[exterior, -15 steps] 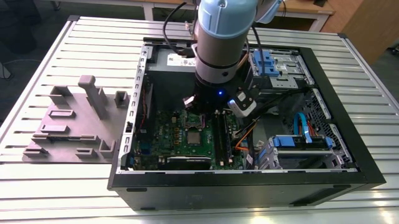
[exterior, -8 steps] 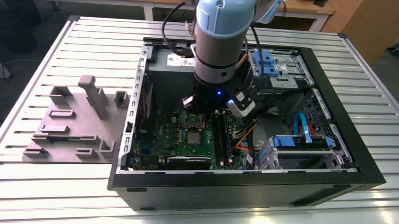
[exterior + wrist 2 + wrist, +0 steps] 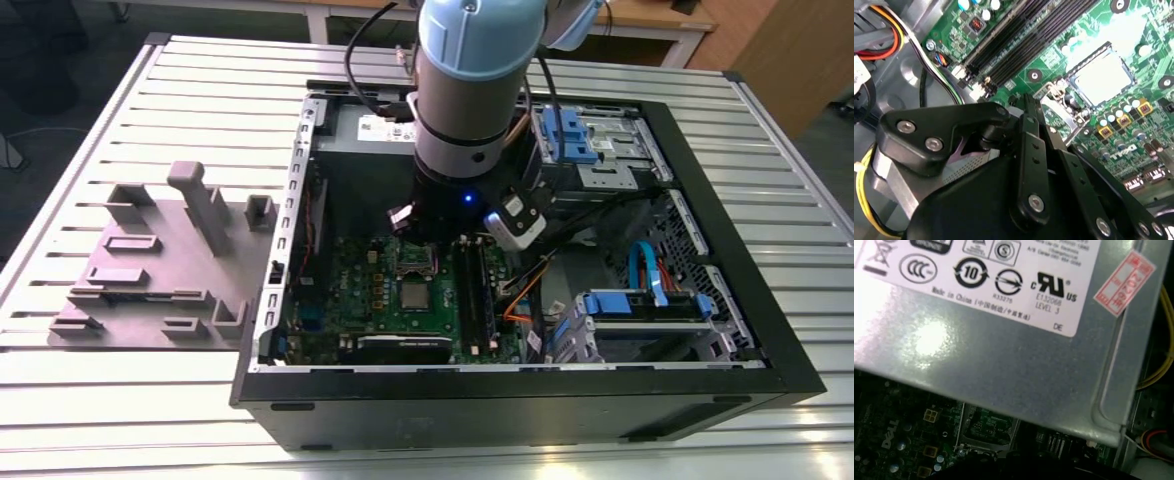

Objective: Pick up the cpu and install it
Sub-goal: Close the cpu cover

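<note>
- Silvery flat square cpu with a pale greenish rim [image 3: 416,297] lies flat in its socket on the green motherboard [image 3: 350,290], inside the open black computer case [image 3: 534,405].
- Beside the cpu, a hinged metal socket frame [image 3: 1058,102] is swung open; it sits between the cpu and the gripper.
- Black linkage gripper [image 3: 1026,117] on the pale blue and silver robot arm [image 3: 467,70] hangs low over the motherboard, above the open frame and near the cpu but apart from it. The gripper is pressed together.
- Long black memory sticks [image 3: 1024,35] run just beside the socket, on the exterior view's right of it.
- Grey metal power-supply box with a white label [image 3: 1004,365] stands close behind the gripper in the case.
- On the slatted metal table [image 3: 134,400], a grey moulded fixture [image 3: 160,260] rests to the exterior view's left of the case.
</note>
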